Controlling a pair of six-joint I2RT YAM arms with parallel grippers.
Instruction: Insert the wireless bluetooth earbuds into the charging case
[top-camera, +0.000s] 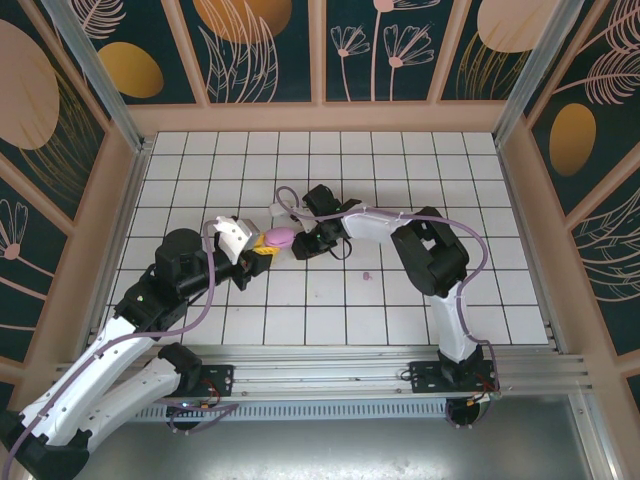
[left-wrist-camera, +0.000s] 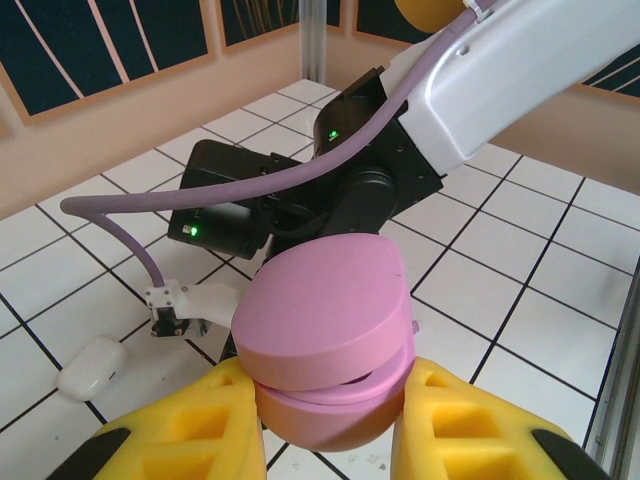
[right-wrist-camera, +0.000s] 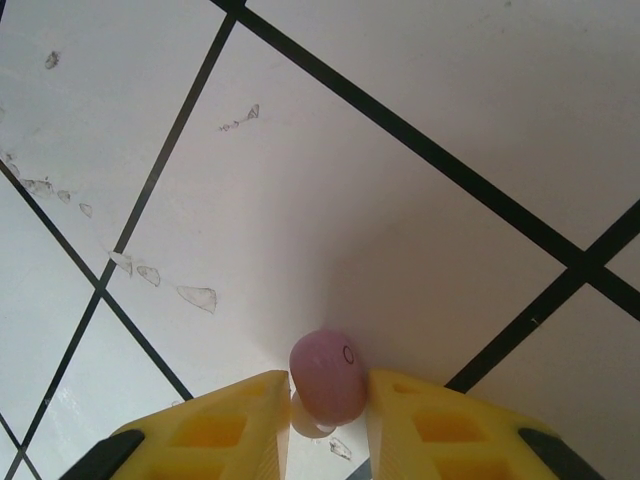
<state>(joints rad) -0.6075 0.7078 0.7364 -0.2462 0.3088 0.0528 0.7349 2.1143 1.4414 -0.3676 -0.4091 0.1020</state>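
My left gripper (left-wrist-camera: 325, 405) is shut on the purple charging case (left-wrist-camera: 325, 330), its yellow fingers (left-wrist-camera: 190, 425) pressing both sides. The lid stands ajar by a thin crack. In the top view this case (top-camera: 279, 238) hangs mid-floor at my left gripper (top-camera: 267, 244). My right gripper (right-wrist-camera: 328, 388) is shut on a pale purple earbud (right-wrist-camera: 328, 372), just above a white tile. In the top view my right gripper (top-camera: 302, 246) sits right beside the case. A second purple earbud (top-camera: 366, 273) lies loose on the floor to the right.
A white case (left-wrist-camera: 92, 367) lies on the tiles at the lower left of the left wrist view. The right arm's black wrist (left-wrist-camera: 300, 190) and its purple cable (left-wrist-camera: 130, 240) crowd close behind the purple case. Wooden walls (top-camera: 320, 118) ring the tiled floor.
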